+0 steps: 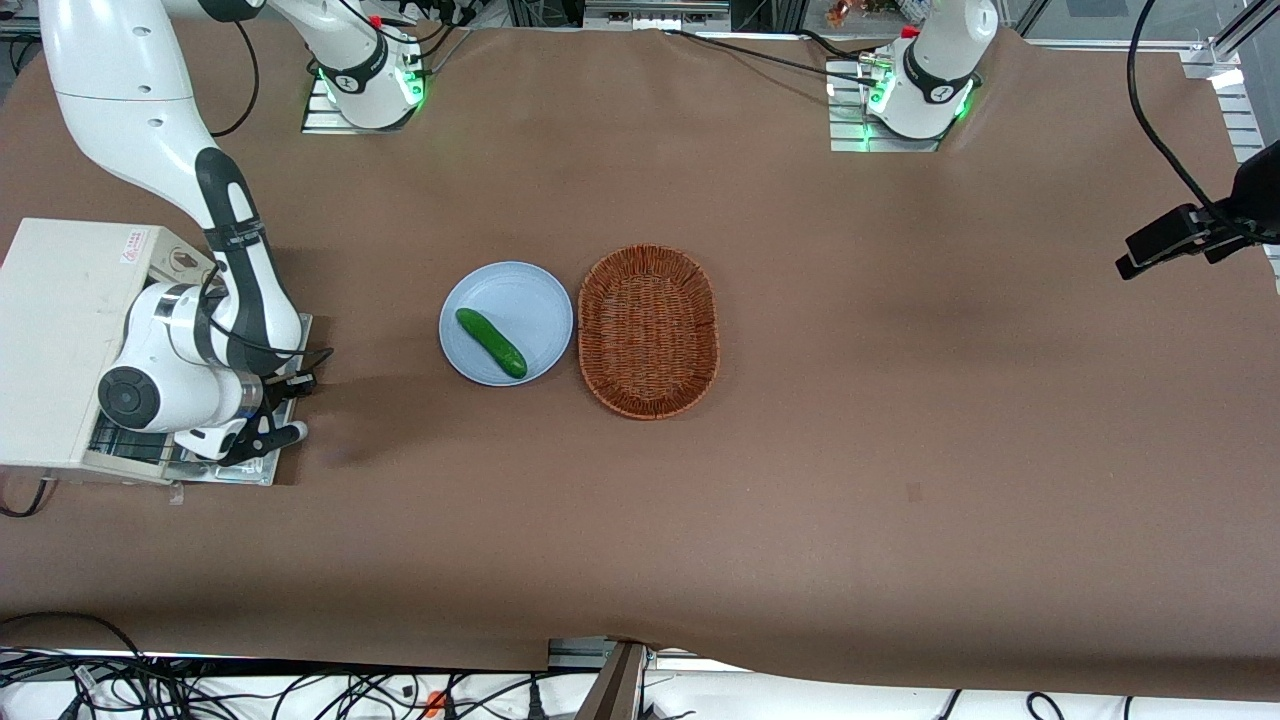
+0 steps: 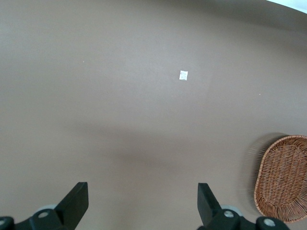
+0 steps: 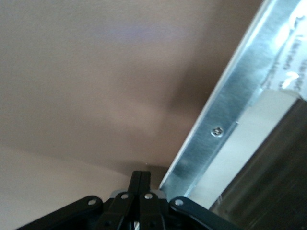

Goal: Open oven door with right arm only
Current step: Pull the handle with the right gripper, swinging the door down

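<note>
The white toaster oven (image 1: 60,330) stands at the working arm's end of the table. Its oven door (image 1: 262,474) hangs folded down in front of it, near flat, mostly hidden under the arm's wrist. The right arm (image 1: 150,120) bends down over the oven. Its black gripper (image 1: 283,433) sits just above the door's outer edge with the fingers pressed together and nothing between them. In the right wrist view the shut gripper (image 3: 141,178) is beside the door's silvery frame (image 3: 230,120) and dark glass (image 3: 280,182). The bar handle is not visible.
A light blue plate (image 1: 520,290) with a green cucumber (image 1: 491,342) lies mid-table, beside a brown wicker basket (image 1: 648,330), which also shows in the left wrist view (image 2: 283,179). A black gripper is at the parked arm's end.
</note>
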